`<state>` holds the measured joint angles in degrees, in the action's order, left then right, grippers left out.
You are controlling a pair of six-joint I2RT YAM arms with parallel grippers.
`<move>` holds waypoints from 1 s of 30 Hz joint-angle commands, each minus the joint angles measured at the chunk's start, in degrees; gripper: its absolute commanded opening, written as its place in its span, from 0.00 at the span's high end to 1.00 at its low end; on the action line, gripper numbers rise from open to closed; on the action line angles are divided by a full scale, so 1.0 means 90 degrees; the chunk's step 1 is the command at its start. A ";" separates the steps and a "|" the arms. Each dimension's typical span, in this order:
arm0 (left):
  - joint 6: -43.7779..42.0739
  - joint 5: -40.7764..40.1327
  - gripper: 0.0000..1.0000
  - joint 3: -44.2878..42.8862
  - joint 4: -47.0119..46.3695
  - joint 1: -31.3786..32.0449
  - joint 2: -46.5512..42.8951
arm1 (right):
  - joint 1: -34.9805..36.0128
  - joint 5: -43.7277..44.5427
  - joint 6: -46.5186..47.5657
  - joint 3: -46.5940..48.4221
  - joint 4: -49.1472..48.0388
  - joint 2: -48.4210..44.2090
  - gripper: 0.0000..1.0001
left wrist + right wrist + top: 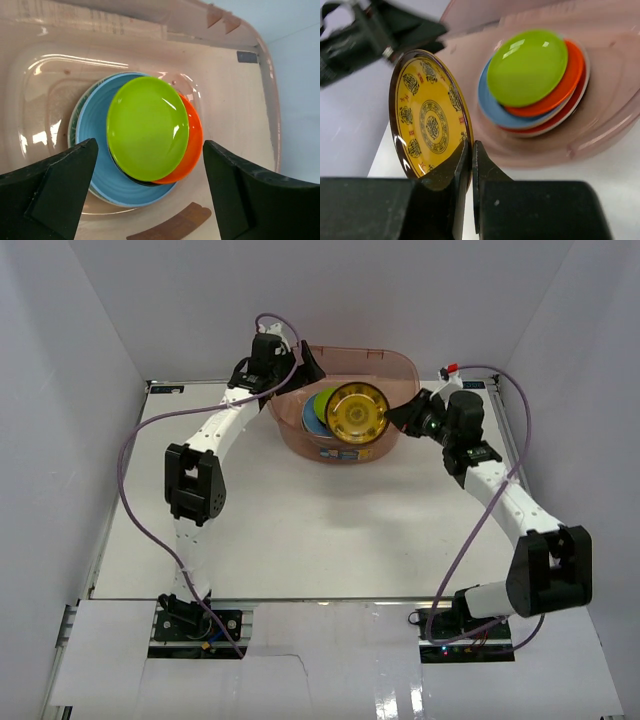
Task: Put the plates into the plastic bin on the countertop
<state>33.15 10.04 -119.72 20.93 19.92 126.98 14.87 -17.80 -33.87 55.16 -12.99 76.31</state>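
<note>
The pinkish translucent plastic bin [385,365] stands at the back of the white countertop [300,530]. Inside it lies a stack of plates: green [147,127] on top, then orange [192,145], dark, light blue [97,167] and others beneath. My right gripper [471,150] is shut on the rim of a brown-gold patterned plate [427,117], holding it on edge over the bin's right front [358,412]. My left gripper [150,165] is open and empty above the stack, at the bin's left rim [300,365].
White walls enclose the countertop on the left, back and right. A small label [337,453] is on the bin's front. The stack shows in the right wrist view [527,67] to the right of the held plate.
</note>
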 commanded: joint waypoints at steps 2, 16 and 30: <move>-0.0450 -0.0363 0.02 0.0420 -0.0138 -0.0065 -0.1858 | -0.0363 0.0014 0.0090 0.1359 -0.0139 0.0815 0.92; -0.0470 0.0153 0.02 0.5233 -0.0490 -0.0056 -0.5941 | -0.0042 0.0415 0.0579 0.4330 0.1268 0.3893 0.65; -0.0314 0.0075 0.02 0.6406 0.0390 -0.0065 -0.7711 | 0.0056 0.0230 0.1097 0.2713 0.1143 0.1026 0.10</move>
<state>29.95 10.31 -63.70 22.98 19.51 61.06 15.40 -15.16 -26.41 84.53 1.98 97.17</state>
